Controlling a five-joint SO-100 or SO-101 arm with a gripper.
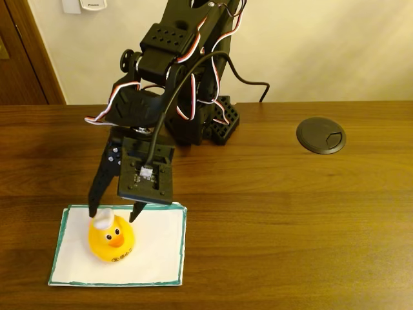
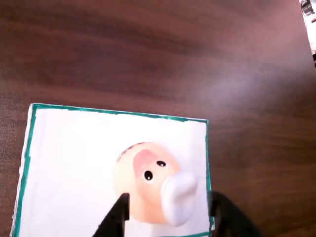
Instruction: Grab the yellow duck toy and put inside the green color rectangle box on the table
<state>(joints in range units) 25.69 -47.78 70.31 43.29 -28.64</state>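
One yellow duck toy [image 1: 111, 239] stands on the one green color rectangle box [image 1: 161, 258], at the near left of the table [image 1: 290, 213]. The gripper [image 1: 114, 214] is about half open, one finger at each side of the duck's head. Far right is one black grommet [image 1: 321, 135].

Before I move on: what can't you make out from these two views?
- Duck chest print: too small in the fixed view, turned away in the wrist view.
- Fingertips touching the duck or not: wrist view shows them but not their depth.
- Paper near edge: cut off by the wrist view's bottom edge.
- Arm base: hidden behind the arm in the fixed view.
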